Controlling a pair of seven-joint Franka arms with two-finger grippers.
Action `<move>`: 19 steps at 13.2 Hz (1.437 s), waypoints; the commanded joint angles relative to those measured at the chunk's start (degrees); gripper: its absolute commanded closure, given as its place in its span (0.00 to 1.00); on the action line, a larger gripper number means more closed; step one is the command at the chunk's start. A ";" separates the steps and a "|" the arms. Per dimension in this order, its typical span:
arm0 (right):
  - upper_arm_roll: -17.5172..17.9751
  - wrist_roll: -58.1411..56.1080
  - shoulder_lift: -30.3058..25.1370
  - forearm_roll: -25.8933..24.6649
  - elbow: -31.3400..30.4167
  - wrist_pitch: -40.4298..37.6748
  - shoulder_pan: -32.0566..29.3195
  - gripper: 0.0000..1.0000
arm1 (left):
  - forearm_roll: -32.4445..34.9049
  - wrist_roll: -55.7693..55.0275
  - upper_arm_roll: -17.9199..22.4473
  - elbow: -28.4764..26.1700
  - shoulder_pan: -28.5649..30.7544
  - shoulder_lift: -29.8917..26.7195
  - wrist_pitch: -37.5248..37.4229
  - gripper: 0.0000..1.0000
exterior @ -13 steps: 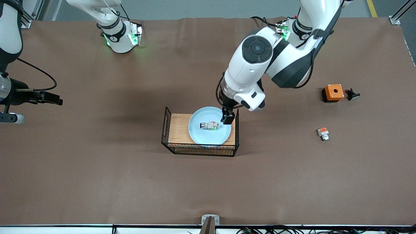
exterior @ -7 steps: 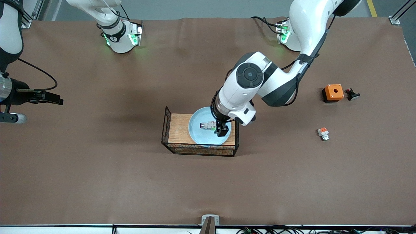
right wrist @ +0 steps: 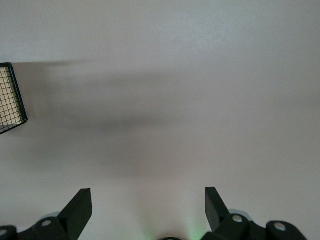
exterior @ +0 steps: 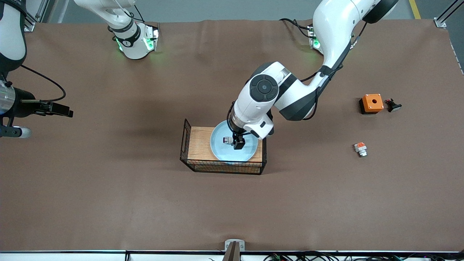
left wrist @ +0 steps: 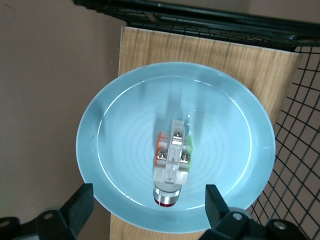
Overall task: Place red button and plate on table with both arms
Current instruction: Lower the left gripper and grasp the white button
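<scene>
The pale-blue plate [exterior: 220, 149] lies on the wood-topped wire rack [exterior: 198, 144] in the middle of the brown table [exterior: 145, 203]. The red button [exterior: 228, 140] lies flat in the middle of the plate. The left wrist view shows the plate [left wrist: 115, 145] and the button's white-grey body [left wrist: 171, 160] with the dark-red cap toward the camera. My left gripper [exterior: 237, 144] [left wrist: 149, 209] is open just over the plate, its fingers [left wrist: 80, 206] wide on either side of the button's cap end, not touching it. My right gripper [exterior: 67, 112] [right wrist: 148, 210] is open and empty, waiting over bare cloth at the right arm's end of the table.
An orange box [exterior: 371, 103] and a black-headed button piece [exterior: 393, 105] sit toward the left arm's end. A white part with an orange block [exterior: 360, 148] lies nearer the front camera than they do. The rack's wire corner [right wrist: 11, 102] shows in the right wrist view.
My left gripper has moved from the plate's rim on the left arm's side to over the button in the plate's middle. The right gripper has barely shifted.
</scene>
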 commanded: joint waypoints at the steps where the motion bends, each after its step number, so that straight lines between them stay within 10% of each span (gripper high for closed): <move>1: 0.59 1.35 -0.90 0.78 -0.54 -1.16 0.31 0.00 | 1.65 -0.87 0.73 1.39 -0.76 0.62 -0.88 0.12; 10: 0.68 11.71 -0.90 4.45 0.60 -0.46 7.95 0.00 | 4.03 -0.79 1.18 1.39 -0.67 2.38 -0.89 0.15; 19: 0.68 25.77 -0.90 10.61 3.15 1.82 18.33 0.00 | 3.85 -0.79 1.18 1.39 -1.02 2.29 -0.97 0.87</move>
